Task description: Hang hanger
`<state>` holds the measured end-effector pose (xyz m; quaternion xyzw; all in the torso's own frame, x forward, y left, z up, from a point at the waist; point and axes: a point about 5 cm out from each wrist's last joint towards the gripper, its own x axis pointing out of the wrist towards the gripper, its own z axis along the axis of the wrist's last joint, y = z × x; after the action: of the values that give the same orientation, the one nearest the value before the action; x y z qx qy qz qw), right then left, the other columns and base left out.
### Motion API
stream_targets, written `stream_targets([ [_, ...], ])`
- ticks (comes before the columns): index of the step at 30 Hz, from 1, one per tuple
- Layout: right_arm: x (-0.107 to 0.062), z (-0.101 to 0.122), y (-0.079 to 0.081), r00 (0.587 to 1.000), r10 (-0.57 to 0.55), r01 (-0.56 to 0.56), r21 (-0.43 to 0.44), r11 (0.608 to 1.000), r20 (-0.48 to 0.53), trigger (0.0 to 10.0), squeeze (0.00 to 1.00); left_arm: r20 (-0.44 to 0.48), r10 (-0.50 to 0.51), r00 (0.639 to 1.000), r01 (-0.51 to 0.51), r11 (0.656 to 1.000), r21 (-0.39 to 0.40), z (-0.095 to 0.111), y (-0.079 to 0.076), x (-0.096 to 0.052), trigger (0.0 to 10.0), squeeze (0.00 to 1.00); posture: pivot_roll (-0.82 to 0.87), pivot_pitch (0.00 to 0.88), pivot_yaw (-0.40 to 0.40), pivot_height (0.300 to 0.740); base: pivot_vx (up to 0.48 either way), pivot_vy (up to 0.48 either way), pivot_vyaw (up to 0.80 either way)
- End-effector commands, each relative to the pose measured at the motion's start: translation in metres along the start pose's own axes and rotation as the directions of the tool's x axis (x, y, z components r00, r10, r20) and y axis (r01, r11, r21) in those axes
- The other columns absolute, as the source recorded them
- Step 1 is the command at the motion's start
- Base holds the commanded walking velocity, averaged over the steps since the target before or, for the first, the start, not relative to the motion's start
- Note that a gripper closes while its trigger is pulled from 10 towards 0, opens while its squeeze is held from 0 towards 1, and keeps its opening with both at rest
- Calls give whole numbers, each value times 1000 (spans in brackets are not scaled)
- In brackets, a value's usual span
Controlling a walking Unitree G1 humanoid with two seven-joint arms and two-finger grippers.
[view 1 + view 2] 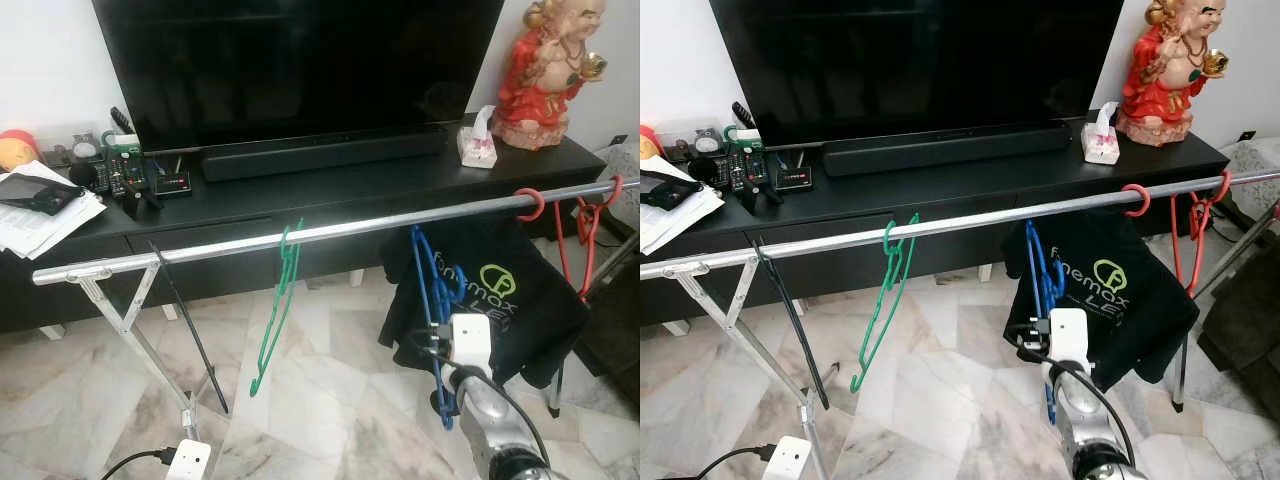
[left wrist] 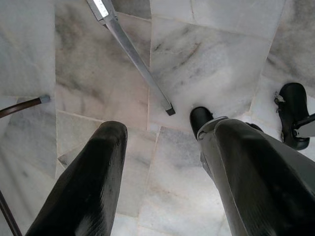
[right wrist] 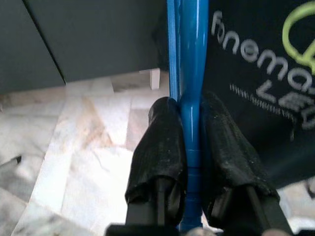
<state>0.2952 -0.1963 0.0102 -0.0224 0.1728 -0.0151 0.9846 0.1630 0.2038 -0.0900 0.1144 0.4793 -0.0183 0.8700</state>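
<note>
A blue hanger [image 1: 432, 290] is held up with its hook free of the silver rail [image 1: 330, 232] of a drying rack, beside a black T-shirt [image 1: 500, 290] on a red hanger [image 1: 530, 203]. My right gripper [image 3: 189, 147] is shut on the blue hanger [image 3: 189, 73] low down, its two black fingers [image 3: 157, 147] pressed against the plastic. The right wrist [image 1: 468, 345] shows below the rail. A green hanger [image 1: 275, 310] and a black hanger [image 1: 190, 330] hang further left on the rail. My left gripper [image 2: 162, 172] hangs open over the marble floor, holding nothing.
A black TV console [image 1: 330, 190] with a large TV [image 1: 300, 70], soundbar, tissue box [image 1: 477, 140] and red figurine [image 1: 545, 70] stands behind the rack. Another red hanger [image 1: 590, 230] hangs at the rail's right end. The rack's legs [image 1: 130, 330] stand on the floor.
</note>
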Motion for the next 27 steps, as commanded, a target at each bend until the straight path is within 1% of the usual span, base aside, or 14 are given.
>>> stream_targets([
  [1,5,15,-2,999,9,-8,-14,1000,48,10000,0,-7,5,1000,-5,1000,0,-2,0,0,10000,0,-66,0,-44,740,0,0,0],
  [2,8,22,-1,998,14,-14,-8,1000,67,10000,0,-6,6,1000,-6,1000,-3,-2,0,0,10000,0,-66,0,-44,740,0,0,0],
  [4,9,24,-1,998,16,-15,-7,1000,68,10000,0,-6,5,1000,-5,1000,-4,-2,0,0,10000,0,-65,0,-45,740,0,0,0],
  [10,12,30,4,997,38,-36,-41,999,72,10000,0,-6,3,1000,-3,1000,-6,-1,0,0,10000,0,-76,0,-38,740,0,0,0],
  [17,12,30,7,996,46,-43,-32,999,77,10000,0,-6,3,1000,-3,1000,-7,-1,0,0,10000,0,-77,0,-37,740,0,0,0],
  [27,12,28,10,996,58,-55,-35,998,72,10000,0,-5,2,1000,-2,1000,-10,-2,0,0,10000,0,-74,0,-36,740,264,0,0],
])
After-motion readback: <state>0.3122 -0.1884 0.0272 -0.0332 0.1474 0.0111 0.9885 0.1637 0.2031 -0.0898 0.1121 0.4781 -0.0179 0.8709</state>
